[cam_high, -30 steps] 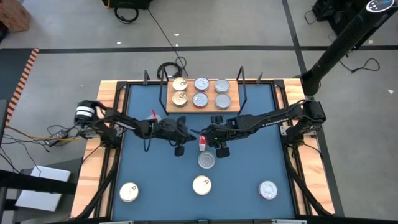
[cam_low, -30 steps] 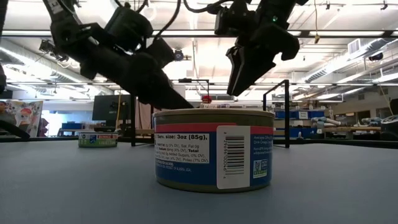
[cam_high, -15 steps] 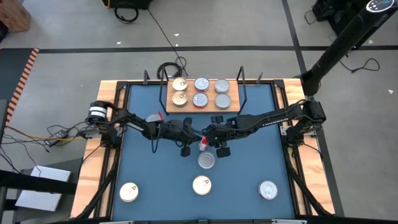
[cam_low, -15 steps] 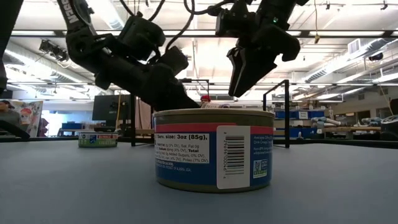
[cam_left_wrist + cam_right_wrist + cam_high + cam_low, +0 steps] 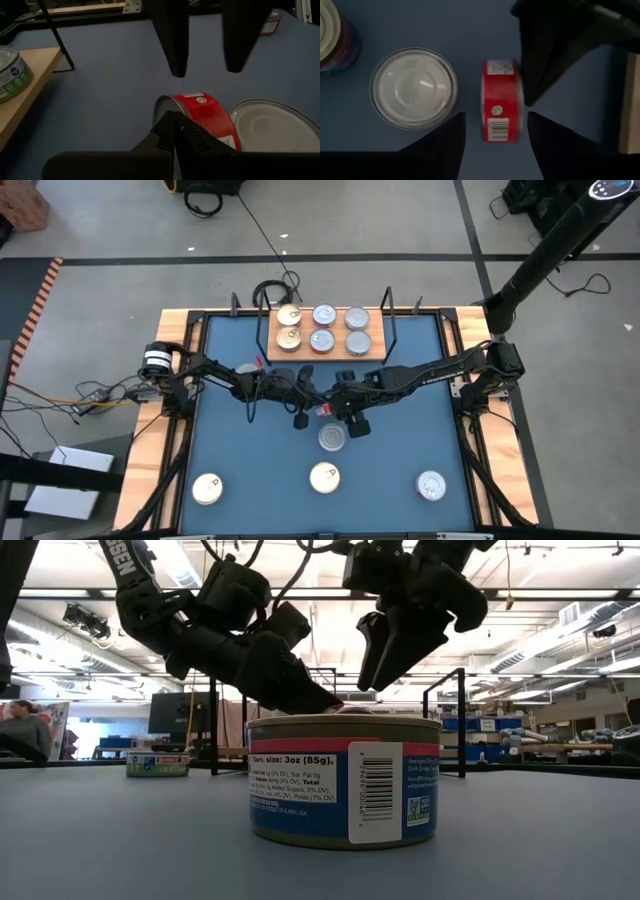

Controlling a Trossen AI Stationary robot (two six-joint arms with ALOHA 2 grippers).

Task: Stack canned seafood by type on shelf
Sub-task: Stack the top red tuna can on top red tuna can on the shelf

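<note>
At the bottom of the high view, three tins (image 5: 324,477) stood in a row on the blue table (image 5: 230,450), well apart. Above them, near frame centre, a silver-topped tin (image 5: 332,438) sat flat. Just beyond it a red tin (image 5: 501,101) stood on its edge. My right gripper (image 5: 348,412) hung over that red tin with its fingers spread, one on each side, gripping nothing. My left gripper (image 5: 312,404) came in from frame left with its fingers closed together, tip at the red tin's rim; I could not tell whether it touched. Farthest, at upper centre, the shelf (image 5: 371,356) carried six tins (image 5: 323,339) in two rows.
</note>
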